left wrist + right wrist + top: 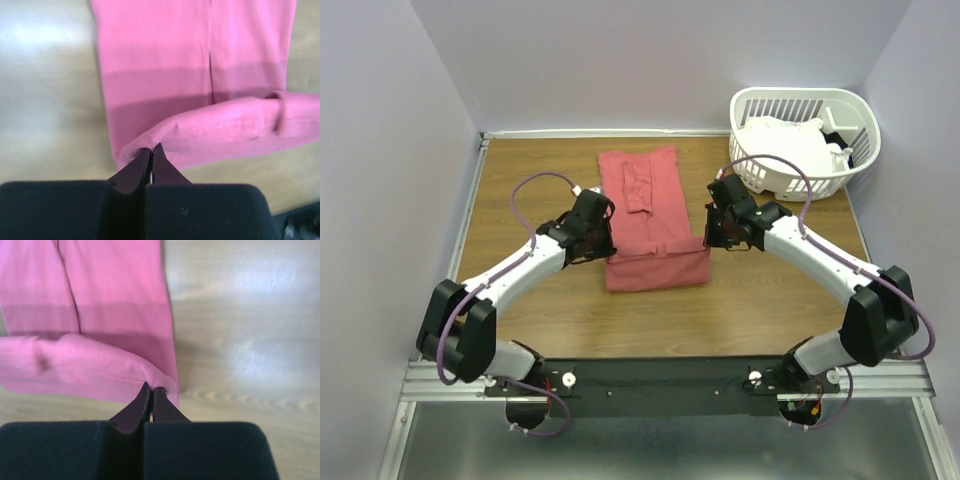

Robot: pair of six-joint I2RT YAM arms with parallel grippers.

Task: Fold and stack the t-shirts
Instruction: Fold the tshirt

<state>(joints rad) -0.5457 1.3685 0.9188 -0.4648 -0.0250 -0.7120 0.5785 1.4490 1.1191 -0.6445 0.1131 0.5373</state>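
Jaws: both pinch coral t-shirt [655,268] | left arm [520,268], right arm [820,255] reach inward

You've got the red shirt [650,200] lying lengthwise on the table [520,300], its near end doubled over in a raised fold. Your left gripper [609,245] sits at that fold's left edge, your right gripper [708,240] at its right edge. White basket [775,182] in the far right corner, white shirts [785,140] piled inside.
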